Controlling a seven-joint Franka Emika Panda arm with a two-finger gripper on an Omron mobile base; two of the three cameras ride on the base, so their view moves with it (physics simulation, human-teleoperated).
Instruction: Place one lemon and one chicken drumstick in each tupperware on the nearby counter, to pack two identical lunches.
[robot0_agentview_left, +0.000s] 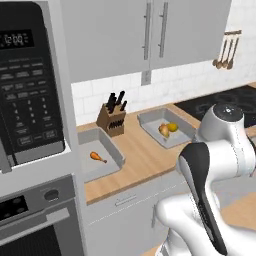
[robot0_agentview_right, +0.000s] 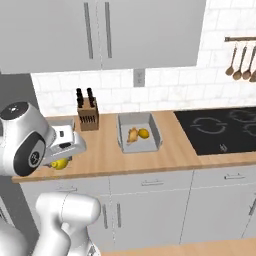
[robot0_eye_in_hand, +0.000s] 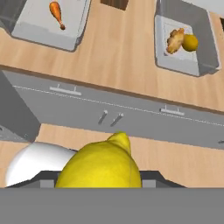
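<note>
My gripper (robot0_agentview_right: 63, 153) is shut on a yellow lemon (robot0_agentview_right: 59, 163), held in the air in front of the counter (robot0_agentview_right: 107, 150). In the hand view this lemon (robot0_eye_in_hand: 101, 168) bulges large at the bottom, below the pale cabinet fronts. The left tupperware (robot0_agentview_left: 116, 152) holds one chicken drumstick (robot0_agentview_left: 98, 157). From the hand it lies at the top left, tupperware (robot0_eye_in_hand: 33, 28) with its drumstick (robot0_eye_in_hand: 57, 14). The right tupperware (robot0_agentview_right: 155, 131) holds a drumstick (robot0_agentview_right: 132, 134) and a second lemon (robot0_agentview_right: 144, 133); it also shows in the hand view (robot0_eye_in_hand: 203, 41).
A wooden knife block (robot0_agentview_left: 112, 120) stands at the wall between the two trays. The black cooktop (robot0_agentview_right: 220, 130) lies right of the right tray. A microwave (robot0_agentview_left: 25, 85) over an oven bounds the counter's left end. Spoons (robot0_agentview_right: 242, 60) hang on the wall.
</note>
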